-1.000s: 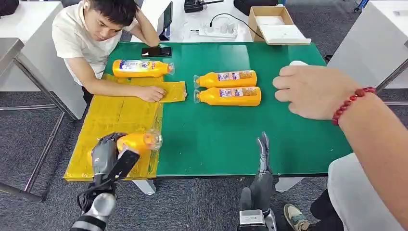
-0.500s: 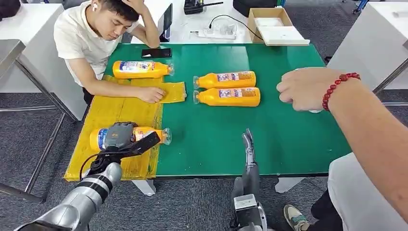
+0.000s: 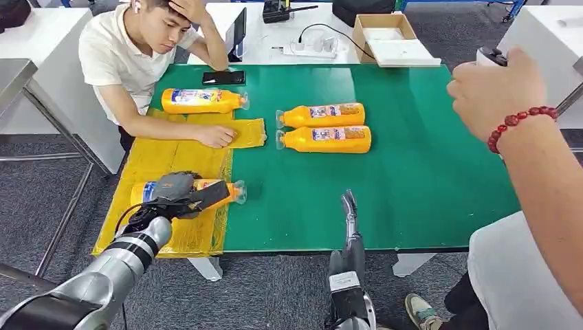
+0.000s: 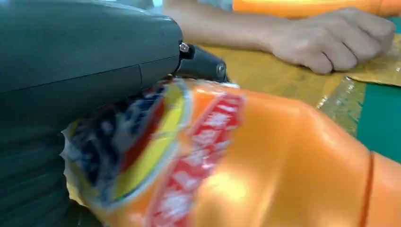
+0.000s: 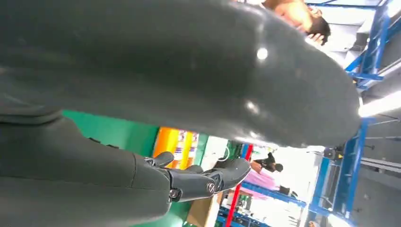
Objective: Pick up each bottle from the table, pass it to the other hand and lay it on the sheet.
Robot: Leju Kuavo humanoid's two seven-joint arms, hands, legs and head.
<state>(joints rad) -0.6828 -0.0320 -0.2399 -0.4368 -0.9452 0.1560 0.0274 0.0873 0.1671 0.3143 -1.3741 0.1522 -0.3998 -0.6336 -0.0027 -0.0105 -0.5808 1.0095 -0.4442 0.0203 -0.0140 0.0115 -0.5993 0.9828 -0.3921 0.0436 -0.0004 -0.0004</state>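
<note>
In the head view, lower left of the frame, the left robot hand [image 3: 177, 190] grasps a bottle [image 3: 217, 192] lying on its side on the yellow sheet [image 3: 155, 163], while the right robot hand [image 3: 350, 218] rises at lower centre with fingers straight, holding nothing. The left wrist view shows the bottle [image 4: 265, 165] large and blurred under the grey cover, so the fingers should loosen only with the bottle resting flat, to keep it from rolling. In the right wrist view the fingers [image 5: 208, 178] lie extended over the green counter [image 5: 113, 132].
</note>
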